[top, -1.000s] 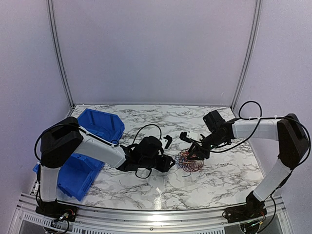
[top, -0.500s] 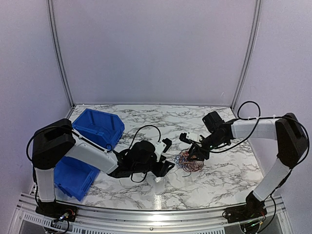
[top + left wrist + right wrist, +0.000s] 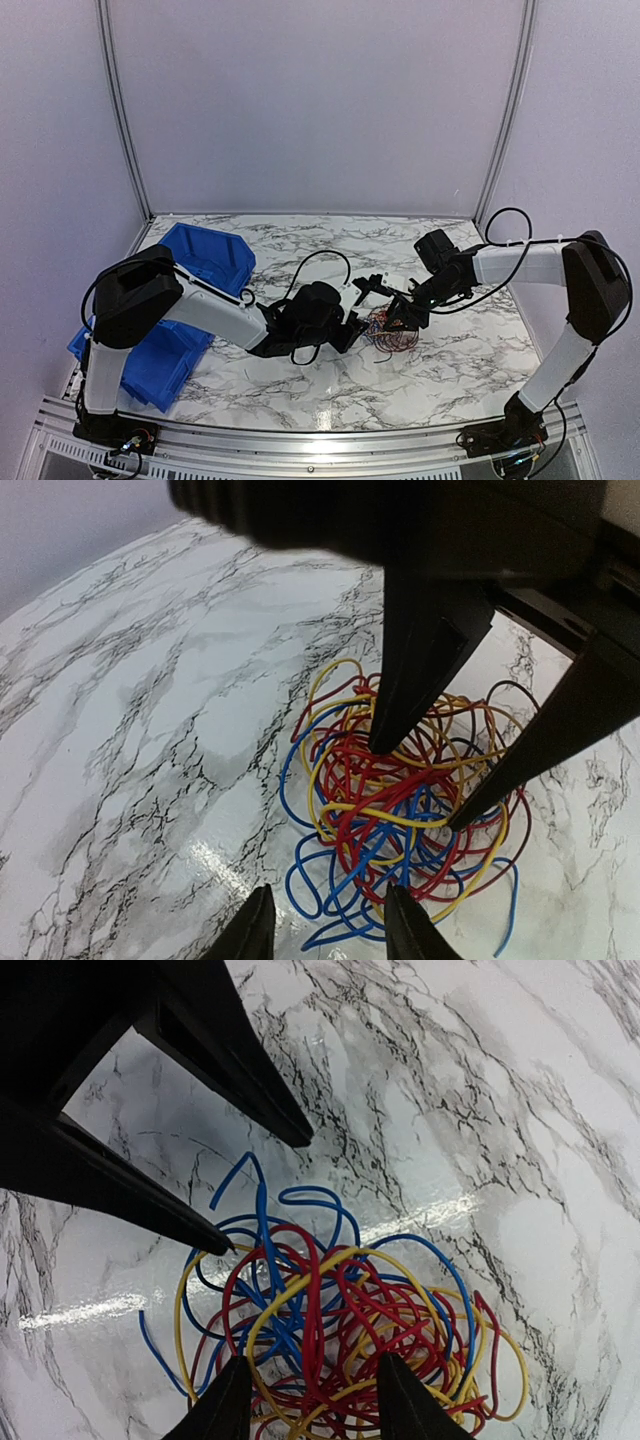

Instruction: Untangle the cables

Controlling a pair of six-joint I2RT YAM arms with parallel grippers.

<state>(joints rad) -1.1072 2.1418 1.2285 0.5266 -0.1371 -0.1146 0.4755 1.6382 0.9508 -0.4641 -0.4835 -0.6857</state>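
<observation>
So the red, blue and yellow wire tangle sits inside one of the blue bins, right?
No: the red, blue and yellow wire tangle lies on the marble table, outside the blue bins; the top external view shows it.

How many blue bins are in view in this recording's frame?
2. The far blue bin sits at the table's back-left. The near blue bin lies at the front-left edge, partly covered by the left arm.

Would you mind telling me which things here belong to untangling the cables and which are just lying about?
Part of the job: cables, left pincer, right pincer.
Just lying about: far blue bin, near blue bin, both at the left side.
</observation>
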